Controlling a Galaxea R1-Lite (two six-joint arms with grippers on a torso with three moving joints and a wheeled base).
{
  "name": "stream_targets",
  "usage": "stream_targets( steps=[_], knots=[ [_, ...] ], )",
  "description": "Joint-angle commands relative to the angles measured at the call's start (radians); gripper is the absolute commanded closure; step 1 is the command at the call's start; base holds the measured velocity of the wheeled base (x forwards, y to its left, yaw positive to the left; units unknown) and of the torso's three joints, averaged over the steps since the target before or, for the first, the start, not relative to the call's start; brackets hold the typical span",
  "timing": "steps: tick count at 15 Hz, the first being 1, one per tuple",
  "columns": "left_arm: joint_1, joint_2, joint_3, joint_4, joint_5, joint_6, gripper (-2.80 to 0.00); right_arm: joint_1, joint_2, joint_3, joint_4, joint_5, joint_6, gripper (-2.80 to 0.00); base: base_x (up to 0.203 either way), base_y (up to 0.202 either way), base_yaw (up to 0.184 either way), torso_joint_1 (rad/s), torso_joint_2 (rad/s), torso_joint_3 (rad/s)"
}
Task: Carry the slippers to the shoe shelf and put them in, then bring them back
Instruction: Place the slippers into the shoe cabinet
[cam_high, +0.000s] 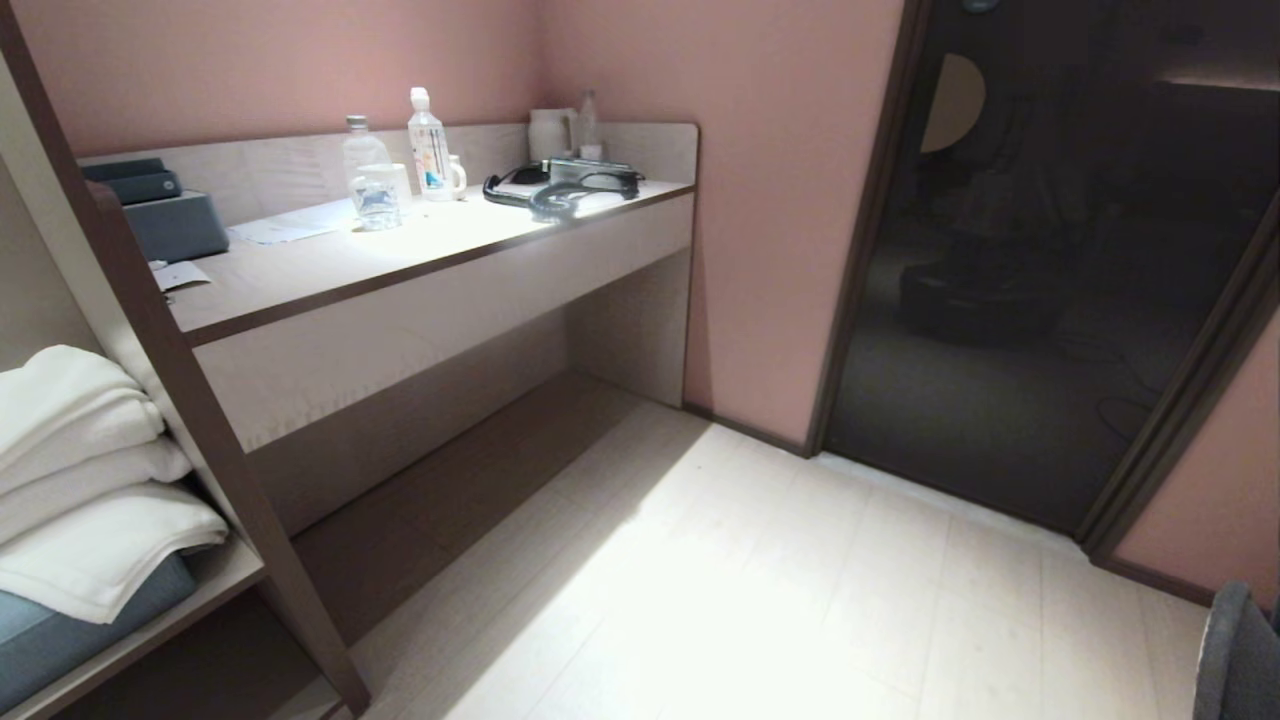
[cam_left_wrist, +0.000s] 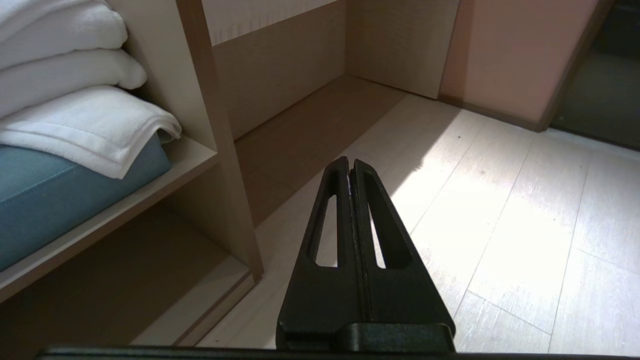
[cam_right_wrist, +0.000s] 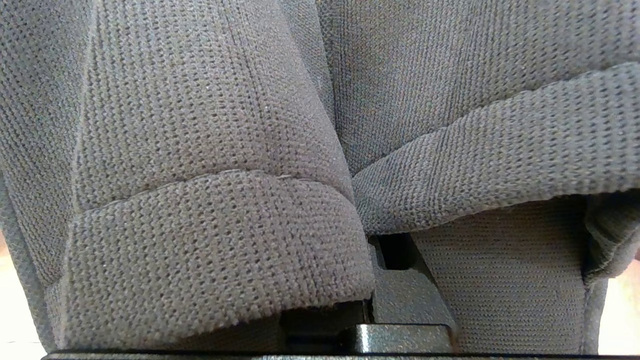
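The slippers (cam_right_wrist: 200, 150), two pieces of grey knitted fabric side by side, fill the right wrist view. My right gripper (cam_right_wrist: 365, 235) is shut on them, and only a bit of one black finger (cam_right_wrist: 405, 300) shows under the cloth. A grey edge of the slippers (cam_high: 1235, 650) pokes into the bottom right corner of the head view. My left gripper (cam_left_wrist: 350, 165) is shut with nothing in it, pointing over the pale floor (cam_left_wrist: 525, 225). The shoe shelf is out of view.
A pale desk-like counter (cam_high: 450, 290) with bottles, a cup and a black cable stands along the pink wall. On the left, a shelf unit (cam_high: 230, 570) holds folded white towels (cam_high: 90, 500). A dark doorway (cam_high: 1050, 280) opens at the right.
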Motion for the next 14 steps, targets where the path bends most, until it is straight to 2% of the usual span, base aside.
stream_targets(
  steps=[1,5,14],
  knots=[
    [0.000,0.001,0.000,-0.001,0.000,-0.002,0.00,0.000,0.002,0.000,0.000,0.001,0.000,0.00,0.000,0.000,0.000,0.000,0.00,0.000],
    [0.000,0.001,0.000,-0.001,0.000,0.000,0.00,0.000,0.002,0.000,0.001,-0.030,-0.001,0.00,0.000,0.000,0.000,0.000,0.00,0.000],
    [0.000,0.001,0.000,-0.001,0.000,0.000,0.00,0.000,0.002,0.000,0.001,-0.025,-0.008,0.00,0.000,0.000,0.000,0.000,0.00,0.000]
  ],
)
